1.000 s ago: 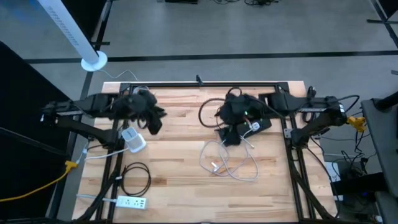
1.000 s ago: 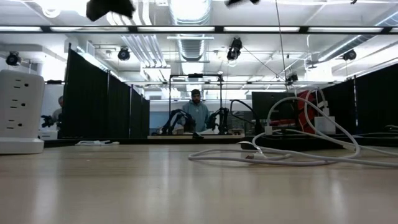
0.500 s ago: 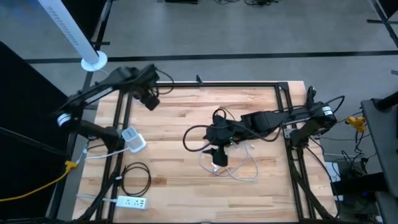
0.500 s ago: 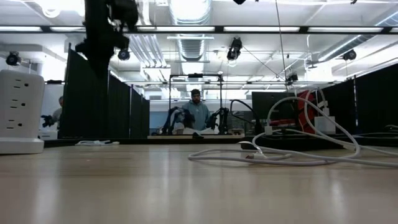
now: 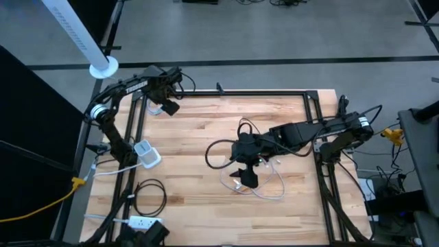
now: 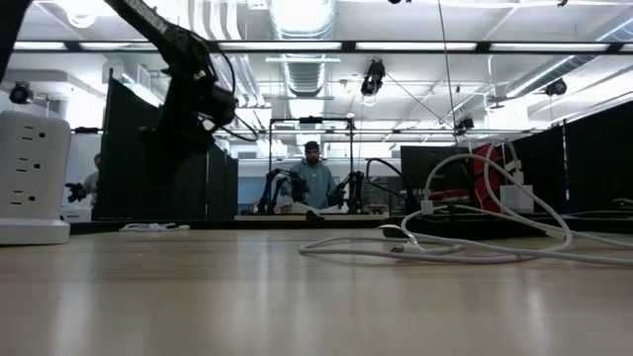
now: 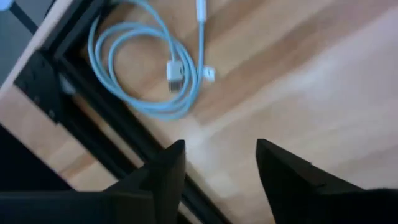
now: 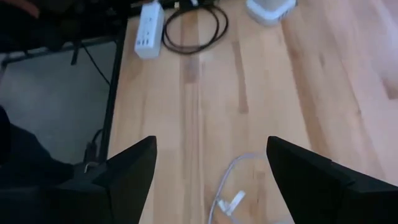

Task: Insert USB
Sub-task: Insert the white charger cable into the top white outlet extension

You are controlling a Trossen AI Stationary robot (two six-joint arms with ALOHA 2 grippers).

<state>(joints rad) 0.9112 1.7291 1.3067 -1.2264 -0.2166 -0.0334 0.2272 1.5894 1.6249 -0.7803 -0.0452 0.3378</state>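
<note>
Over the white cable (image 5: 255, 184), right end effector (image 5: 248, 177) wide open, empty; power strip (image 5: 141, 222) well apart.

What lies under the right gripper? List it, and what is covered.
Under the open right gripper lies the loose white cable on the wooden table. The gripper covers part of the cable's loops; its connector shows below the fingers.

The broad middle of the wooden table (image 5: 199, 137) lies bare, giving open passage between the two arms. On its left side a white outlet tower (image 5: 146, 154) stands near the edge, with a coiled black cable (image 5: 149, 195) and a white power strip (image 5: 145, 223) nearer the front. A loose white USB cable (image 5: 264, 184) sprawls right of centre. A coiled pale-blue cable (image 7: 155, 74) lies at the far left corner beside the black frame rail (image 7: 99, 118).
</note>
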